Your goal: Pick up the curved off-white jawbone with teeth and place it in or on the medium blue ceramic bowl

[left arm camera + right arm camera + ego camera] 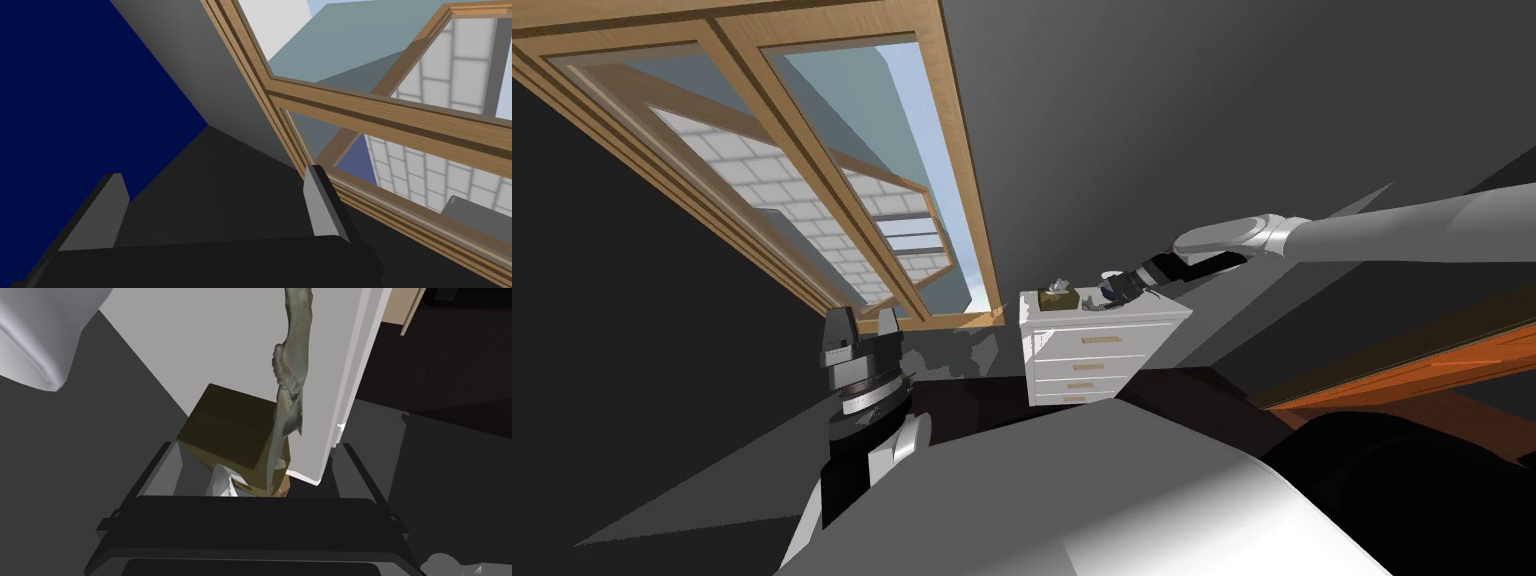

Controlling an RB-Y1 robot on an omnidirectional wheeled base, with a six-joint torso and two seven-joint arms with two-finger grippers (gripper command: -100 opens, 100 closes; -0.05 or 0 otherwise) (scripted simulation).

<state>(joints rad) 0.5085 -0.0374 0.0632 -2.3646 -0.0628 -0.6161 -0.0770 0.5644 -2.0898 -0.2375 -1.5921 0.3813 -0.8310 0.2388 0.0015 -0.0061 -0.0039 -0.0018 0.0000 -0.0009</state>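
The curved grey-white jawbone [290, 378] lies on the white dresser top [200, 348], running away from my right gripper [257, 473]. That gripper is open, its two fingers standing either side of the bone's near end without touching it. In the head view the right gripper [1110, 292] hangs over the dresser [1092, 350], with the jawbone [1096, 304] just below it. A small dark blue shape, apparently the bowl [1117, 288], sits right at the gripper and is mostly hidden. My left gripper [862, 328] is raised by the window, open and holding nothing [215, 200].
An olive-brown tissue box [230, 433] [1058, 296] stands on the dresser beside the jawbone, close to the fingers. A pale rounded object [40, 338] lies further along the dresser top. A wood-framed window [812, 180] is on the left, orange-brown wooden furniture [1412, 370] on the right.
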